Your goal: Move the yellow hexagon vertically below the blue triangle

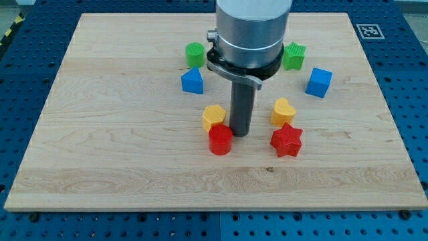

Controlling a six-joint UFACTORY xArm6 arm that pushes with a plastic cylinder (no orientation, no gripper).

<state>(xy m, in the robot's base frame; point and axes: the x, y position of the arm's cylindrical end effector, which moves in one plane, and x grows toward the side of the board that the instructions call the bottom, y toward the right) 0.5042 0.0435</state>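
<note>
Wooden board (120, 154) fills most of the view, blue pegboard around it. Arm body hangs over the board's top middle, cut off by the view's top.

Landmark = blue triangle (192, 81). Yellow hexagon (214, 116) sits toward the view's bottom and a bit right of it, so nearly under it already; judging by that, only a small nudge to the view's left is needed. My tip (240, 133) is just beside the hexagon on its right, touching or nearly, can't tell. No fingers here, just a bare rod, nothing grasped.

Red cylinder (221, 140) is just below the hexagon, touching or close to my tip. Rod hides part of board behind it.
</note>
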